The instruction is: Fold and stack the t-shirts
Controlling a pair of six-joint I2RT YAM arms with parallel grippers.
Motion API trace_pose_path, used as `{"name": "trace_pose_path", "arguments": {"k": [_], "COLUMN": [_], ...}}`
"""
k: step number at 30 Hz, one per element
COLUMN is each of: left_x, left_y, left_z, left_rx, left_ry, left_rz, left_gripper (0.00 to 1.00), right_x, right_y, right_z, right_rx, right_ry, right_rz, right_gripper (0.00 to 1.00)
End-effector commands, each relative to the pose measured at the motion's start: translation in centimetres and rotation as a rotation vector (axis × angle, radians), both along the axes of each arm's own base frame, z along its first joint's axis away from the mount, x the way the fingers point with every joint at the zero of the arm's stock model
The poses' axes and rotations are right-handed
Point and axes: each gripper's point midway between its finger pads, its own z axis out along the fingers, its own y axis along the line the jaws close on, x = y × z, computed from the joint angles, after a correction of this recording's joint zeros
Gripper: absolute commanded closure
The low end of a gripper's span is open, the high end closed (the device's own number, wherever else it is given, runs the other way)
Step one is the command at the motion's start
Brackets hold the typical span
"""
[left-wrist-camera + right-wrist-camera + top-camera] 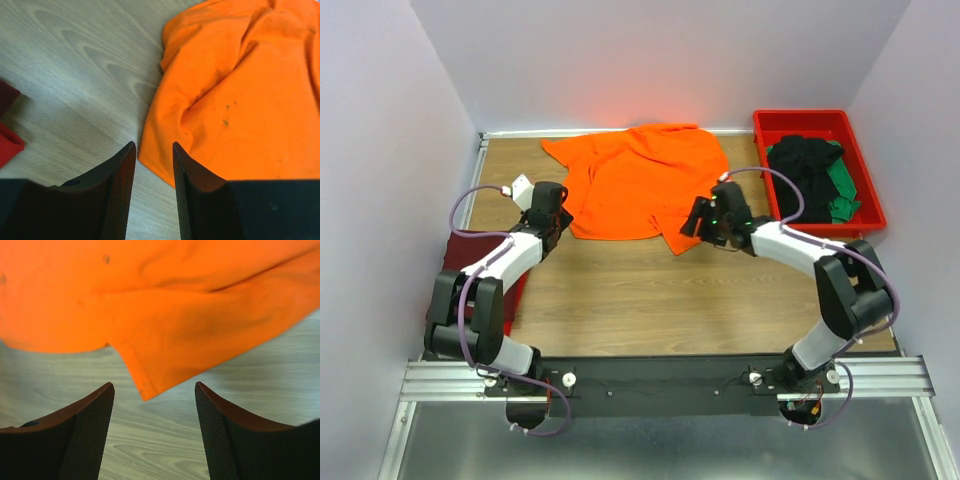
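Note:
A bright orange t-shirt (pixel 640 180) lies spread and rumpled at the back middle of the table. My left gripper (pixel 563 220) is at the shirt's left edge. In the left wrist view the left gripper (pixel 154 146) has a narrow empty gap between its jaws, with the orange t-shirt's (pixel 240 100) near corner just ahead of the tips. My right gripper (pixel 696 222) is at the shirt's near right corner. In the right wrist view the right gripper (pixel 155 386) is wide open and empty, and the orange t-shirt's (pixel 165 315) pointed hem corner lies just ahead between the tips.
A red plastic tray (pixel 865 185) at the back right holds a black shirt (pixel 805 165) and a green shirt (pixel 845 195). Maroon and red cloth (pixel 455 255) lies at the table's left edge beside the left arm, and shows in the left wrist view (pixel 7 130). White walls enclose the table.

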Motion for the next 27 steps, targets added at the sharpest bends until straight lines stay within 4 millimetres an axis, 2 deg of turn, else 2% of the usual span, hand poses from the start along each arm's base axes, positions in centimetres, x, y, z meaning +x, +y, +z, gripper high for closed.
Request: {"name": "trace_pose_path", "arguments": {"k": [1,5,11,16,18,20,21,23,27], "left_x": [0.3,0.3,-0.3,-0.7,-0.8,-1.0,-1.1,-1.2,-1.5], "left_y": [0.6,0.2,-0.2,-0.3,-0.5,-0.5,-0.6,-0.7,-0.8], "left_z": [0.3,0.4,1.3,1.6,1.9,2.1,2.2,2.6,2.6], "left_rx": [0.006,-0.010,-0.029,-0.037,-0.043,-0.050,-0.052,-0.060,-0.066], "left_ry": [-0.010,-0.020,-0.051,-0.059,-0.066,-0.073,-0.075,-0.084,-0.085], "left_rz": [0.057,0.036,0.014,0.001,-0.007,-0.011,-0.011,-0.019,-0.030], "left_gripper": [0.57,0.58,0.58,0.58,0.58,0.58,0.58,0.58,0.58], "right_x": [0.9,1.2,2.1,0.8,-0.5,-1.3,-2.1,-2.7,-3.8], "right_y": [2.4,4.4,5.0,5.4,4.4,3.1,2.1,0.6,-2.2], "right_z": [-1.5,-2.5,-4.2,-6.1,-7.1,-6.8,-7.2,-5.8,-3.6], "right_rx": [-0.131,-0.241,-0.352,-0.425,-0.473,-0.501,-0.525,-0.555,-0.589], "right_ry": [-0.043,-0.083,-0.091,-0.053,-0.011,-0.006,0.008,-0.008,-0.024], "right_rz": [0.000,0.026,0.031,0.086,0.097,0.073,0.066,0.035,-0.028], "right_gripper": [0.28,0.33,0.37,0.49,0.57,0.66,0.81,0.95,1.00]}}
